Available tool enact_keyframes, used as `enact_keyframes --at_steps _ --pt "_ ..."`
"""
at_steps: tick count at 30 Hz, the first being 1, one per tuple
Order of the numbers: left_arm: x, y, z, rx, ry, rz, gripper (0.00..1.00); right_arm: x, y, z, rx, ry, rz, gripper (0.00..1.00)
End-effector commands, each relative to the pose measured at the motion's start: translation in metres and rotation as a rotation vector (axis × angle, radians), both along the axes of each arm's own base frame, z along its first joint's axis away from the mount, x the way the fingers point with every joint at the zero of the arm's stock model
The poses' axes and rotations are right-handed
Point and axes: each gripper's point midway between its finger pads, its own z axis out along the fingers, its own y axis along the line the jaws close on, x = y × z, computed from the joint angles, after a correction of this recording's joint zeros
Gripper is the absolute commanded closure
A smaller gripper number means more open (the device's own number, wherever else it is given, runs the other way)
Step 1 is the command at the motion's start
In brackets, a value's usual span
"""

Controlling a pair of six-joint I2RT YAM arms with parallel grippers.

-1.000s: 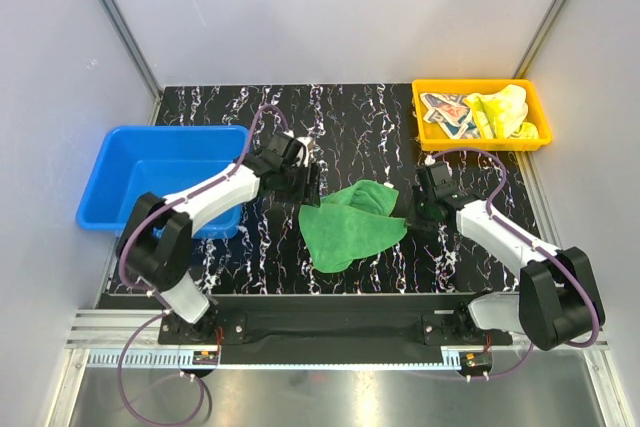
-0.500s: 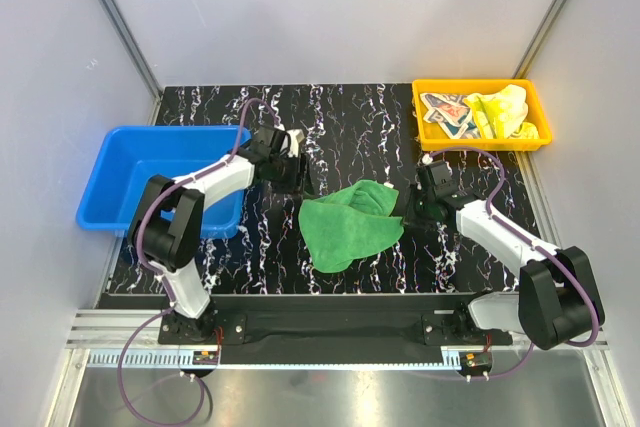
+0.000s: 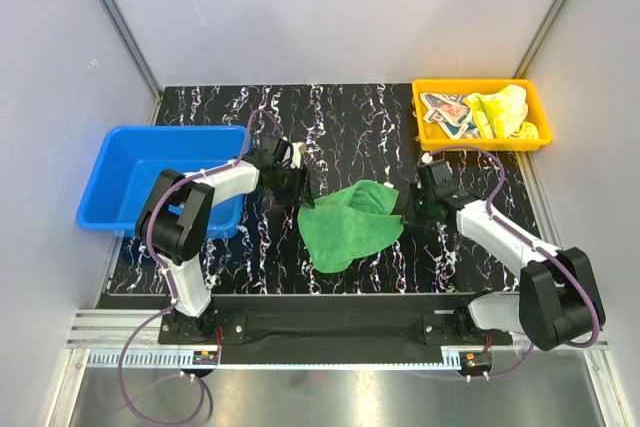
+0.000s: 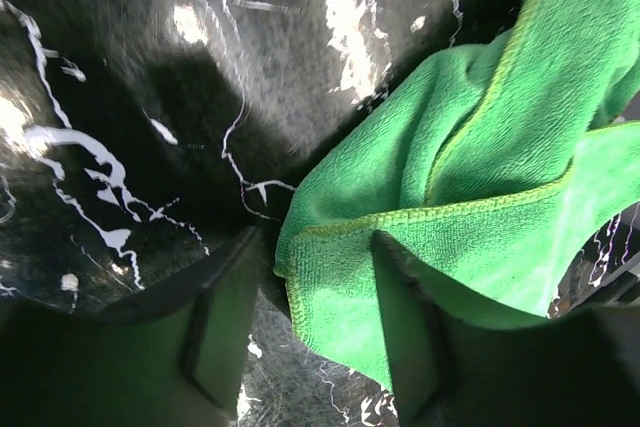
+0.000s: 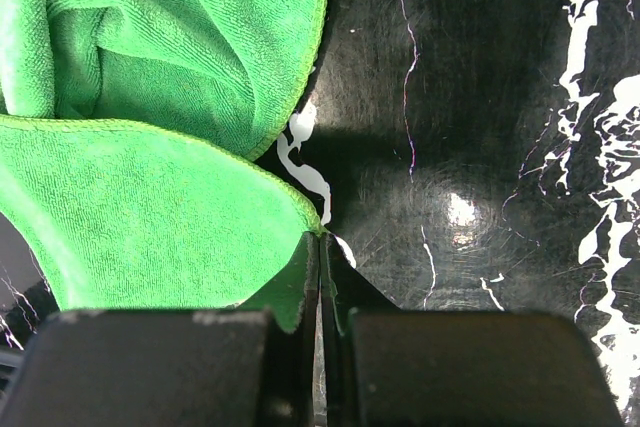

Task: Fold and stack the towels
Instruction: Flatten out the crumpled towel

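A plain green towel (image 3: 348, 225) lies rumpled and half folded on the black marbled table (image 3: 340, 122). My right gripper (image 5: 321, 247) is shut on its right corner, low at the cloth's right edge (image 3: 408, 209). My left gripper (image 4: 312, 322) is open at the towel's left corner (image 3: 303, 185). That green corner (image 4: 330, 277) lies between the fingers, and the right finger (image 4: 410, 332) rests over the cloth. Two more towels sit in the orange bin: a pale yellow one (image 3: 500, 110) and a cream printed one (image 3: 446, 110).
A blue bin (image 3: 125, 162) stands at the left table edge, close behind my left arm's elbow. The orange bin (image 3: 482, 141) sits at the back right corner. Grey walls enclose the table on the left, back and right.
My left arm's elbow has swung back toward the blue bin while its gripper came down to the towel's left corner. The right arm and its grip have not moved.
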Motion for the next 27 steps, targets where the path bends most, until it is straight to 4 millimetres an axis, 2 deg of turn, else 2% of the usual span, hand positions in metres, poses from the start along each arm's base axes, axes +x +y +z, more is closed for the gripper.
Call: enact_keyframes --at_steps 1,3,5,7,14,15,17,20,21,27 --pt "0.006 -0.006 0.006 -0.046 -0.039 0.002 0.51 0.008 0.005 0.015 0.021 -0.059 0.025 1.0" --pt "0.007 -0.007 0.009 -0.052 -0.045 0.001 0.57 0.007 0.004 0.015 0.02 -0.058 0.025 1.0" --pt "0.008 -0.008 0.014 -0.064 -0.056 0.0 0.71 0.007 0.004 0.016 0.024 -0.061 0.019 1.0" --pt "0.007 -0.011 0.019 -0.079 -0.058 -0.012 0.75 0.007 0.005 0.015 0.023 -0.06 0.022 1.0" --pt "0.007 -0.01 0.025 -0.079 -0.067 -0.007 0.74 0.006 0.005 0.014 0.023 -0.055 0.022 1.0" --pt "0.008 -0.011 0.024 -0.076 -0.063 -0.005 0.71 0.008 0.004 0.015 0.022 -0.058 0.021 1.0" --pt "0.008 -0.01 0.023 -0.07 -0.06 -0.004 0.57 0.007 0.005 0.015 0.024 -0.055 0.022 1.0" --pt "0.011 -0.009 0.022 -0.061 -0.067 0.005 0.59 0.007 0.006 0.015 0.026 -0.055 0.024 1.0" --pt "0.012 -0.009 0.022 -0.061 -0.071 0.008 0.64 0.007 0.005 0.016 0.025 -0.056 0.023 1.0" --pt "0.015 -0.011 0.022 -0.067 -0.065 0.011 0.74 0.008 0.005 0.015 0.026 -0.051 0.023 1.0"
